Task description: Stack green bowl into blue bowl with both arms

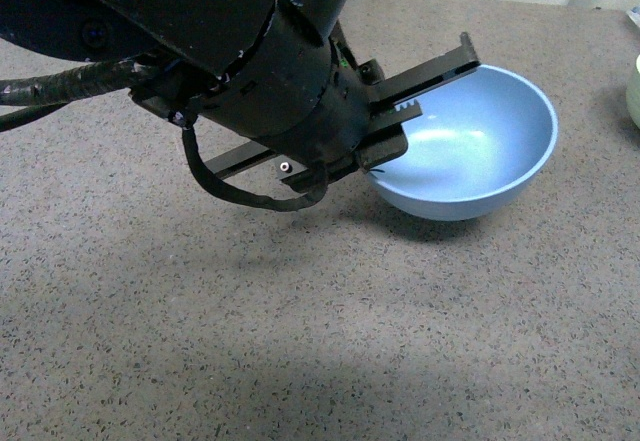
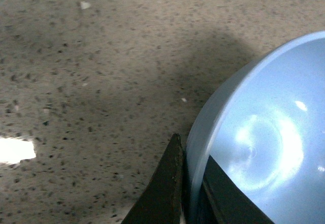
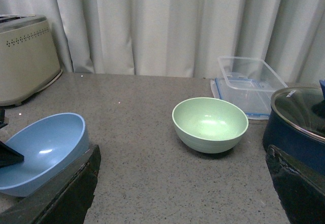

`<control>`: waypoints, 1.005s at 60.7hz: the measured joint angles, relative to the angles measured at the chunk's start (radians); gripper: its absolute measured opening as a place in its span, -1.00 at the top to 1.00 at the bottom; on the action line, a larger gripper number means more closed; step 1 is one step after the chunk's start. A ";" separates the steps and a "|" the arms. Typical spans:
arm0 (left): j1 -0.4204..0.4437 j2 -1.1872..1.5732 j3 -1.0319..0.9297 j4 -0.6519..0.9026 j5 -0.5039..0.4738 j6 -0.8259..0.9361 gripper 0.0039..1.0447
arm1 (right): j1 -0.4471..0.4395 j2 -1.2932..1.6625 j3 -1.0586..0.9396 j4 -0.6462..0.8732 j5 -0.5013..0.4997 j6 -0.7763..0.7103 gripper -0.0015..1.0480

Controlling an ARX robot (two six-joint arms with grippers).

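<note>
The blue bowl (image 1: pixel 470 146) is tilted and held just above the speckled counter by my left gripper (image 1: pixel 425 91), which is shut on its near rim, one finger inside and one outside. The left wrist view shows the same pinch: left gripper (image 2: pixel 193 183) on the blue bowl (image 2: pixel 259 142). The green bowl (image 3: pixel 209 124) sits upright on the counter, straight ahead of my right gripper (image 3: pixel 183 188), which is open with nothing between its fingers (image 3: pixel 66 188). The blue bowl (image 3: pixel 43 150) appears at the edge of that view. Only a sliver of the green bowl (image 1: pixel 634 91) shows in the front view.
A beige toaster (image 3: pixel 25 56) stands at the back by the curtain. A clear plastic container (image 3: pixel 249 82) lies behind the green bowl. A dark blue pot with a glass lid (image 3: pixel 299 117) stands close beside the green bowl.
</note>
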 joint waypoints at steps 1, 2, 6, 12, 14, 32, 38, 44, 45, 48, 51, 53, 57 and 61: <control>0.001 0.003 0.000 -0.005 0.003 -0.002 0.92 | 0.000 0.000 0.000 0.000 0.000 0.000 -0.82; 0.003 0.004 0.000 -0.008 0.003 -0.002 0.92 | 0.000 0.000 0.000 0.000 0.000 0.000 -0.82; 0.011 0.008 0.000 -0.010 -0.002 -0.003 0.92 | 0.000 0.000 0.000 0.000 0.000 0.000 -0.82; 0.016 0.008 0.002 -0.010 0.001 -0.018 0.87 | 0.000 0.000 0.000 0.000 0.000 0.000 -0.82; 0.017 0.008 0.002 -0.010 0.009 -0.025 0.80 | 0.000 0.000 0.000 0.000 0.000 0.000 -0.82; 0.040 -0.041 -0.002 -0.017 0.034 -0.092 -0.13 | 0.000 0.000 0.000 0.000 0.000 0.000 -0.82; 0.108 -0.130 -0.047 -0.007 0.024 -0.095 -0.54 | 0.000 0.000 0.000 0.000 0.000 0.000 -0.82; 0.222 -0.254 -0.132 0.017 -0.025 -0.051 -0.92 | 0.000 0.000 0.000 0.000 0.000 0.000 -0.82; 0.241 -0.278 -0.147 0.017 -0.032 -0.034 -0.91 | 0.000 0.000 0.000 0.000 0.000 0.000 -0.82; 0.289 -0.337 -0.184 0.014 -0.053 -0.013 -0.87 | 0.000 0.000 0.000 0.000 0.000 0.000 -0.82; 0.334 -0.397 -0.221 0.004 -0.057 0.010 -0.88 | 0.000 0.000 0.000 0.000 0.000 0.000 -0.82; 0.358 -0.435 -0.245 0.003 -0.056 0.022 -0.88 | 0.000 0.000 0.000 0.000 0.000 0.000 -0.82; 0.406 -0.522 -0.303 -0.014 -0.039 0.040 -0.88 | 0.000 0.000 0.000 0.000 0.000 0.000 -0.82; 0.447 -0.628 -0.388 -0.009 -0.026 0.086 -0.88 | 0.000 0.000 0.000 0.000 0.000 0.000 -0.82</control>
